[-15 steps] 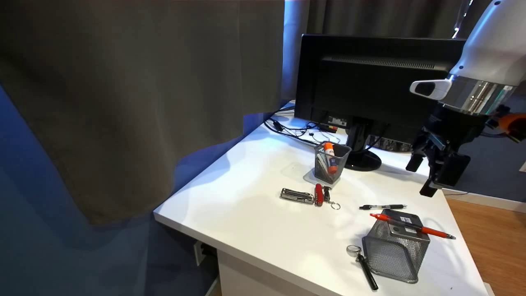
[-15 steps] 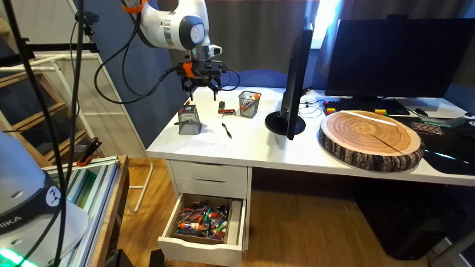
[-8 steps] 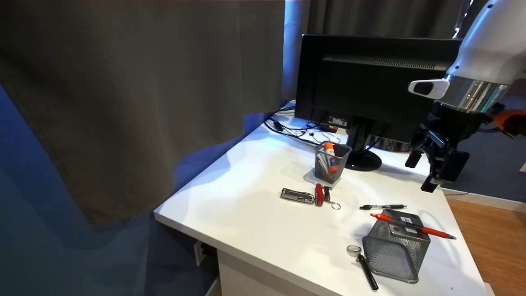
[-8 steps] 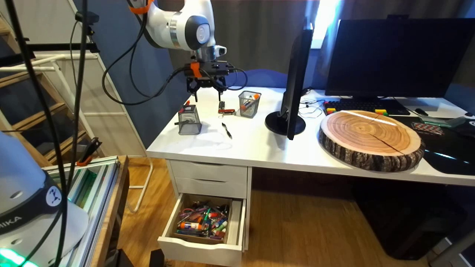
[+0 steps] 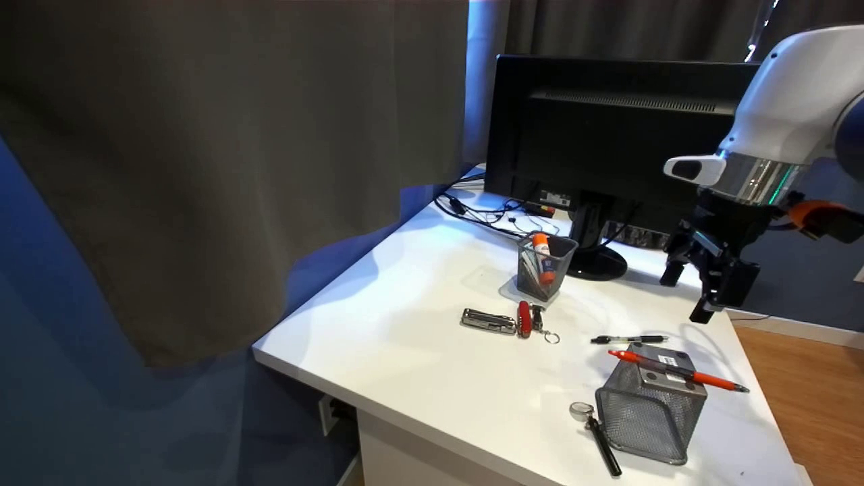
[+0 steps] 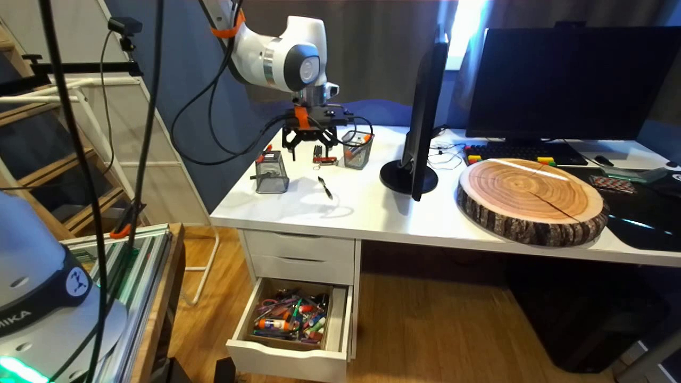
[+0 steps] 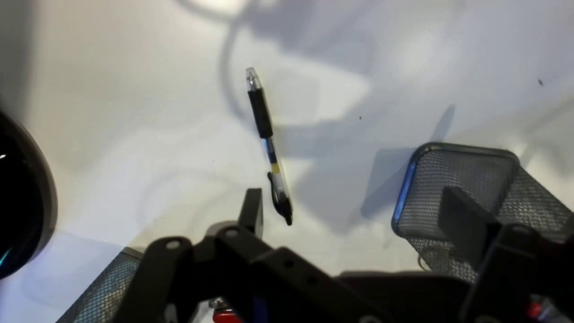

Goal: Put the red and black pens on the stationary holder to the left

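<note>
Worktop (image 5: 405, 297) is carrying everything needed | end effector (image 7: 354, 202) is hovering, jaws apart, gripping nothing | mesh holder (image 5: 651, 405) is bearing red pen (image 5: 680, 372) crosswise | black pen (image 7: 269, 148) is lying near it, probably needing jaws squared over its middle before closing

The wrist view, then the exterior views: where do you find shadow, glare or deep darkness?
Wrist view: soft gray shadows lie on the white desk beside the black pen, and the gripper is mostly a dark shape; in an exterior view, the window glares near-white and a pale streak crosses the wood slice; in an exterior view, the curtain hangs dim, its folds faint.
</note>
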{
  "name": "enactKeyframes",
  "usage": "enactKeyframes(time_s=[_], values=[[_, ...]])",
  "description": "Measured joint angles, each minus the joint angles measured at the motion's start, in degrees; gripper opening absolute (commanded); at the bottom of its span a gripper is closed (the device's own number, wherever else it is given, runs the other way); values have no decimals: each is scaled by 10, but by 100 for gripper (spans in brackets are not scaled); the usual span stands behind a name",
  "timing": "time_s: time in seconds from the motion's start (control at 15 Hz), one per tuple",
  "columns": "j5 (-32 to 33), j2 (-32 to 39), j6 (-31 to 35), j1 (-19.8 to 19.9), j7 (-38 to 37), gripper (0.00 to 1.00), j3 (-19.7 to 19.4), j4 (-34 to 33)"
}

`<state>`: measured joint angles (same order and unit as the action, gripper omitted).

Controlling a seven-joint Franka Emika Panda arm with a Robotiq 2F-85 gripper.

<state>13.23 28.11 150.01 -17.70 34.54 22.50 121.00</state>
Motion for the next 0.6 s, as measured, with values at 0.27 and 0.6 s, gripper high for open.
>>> enactKeyframes(time_s=[0.27, 0.6], values=[[7, 66, 4, 8, 51, 100, -14, -46], [8, 138, 28, 10, 109, 100, -16, -97]])
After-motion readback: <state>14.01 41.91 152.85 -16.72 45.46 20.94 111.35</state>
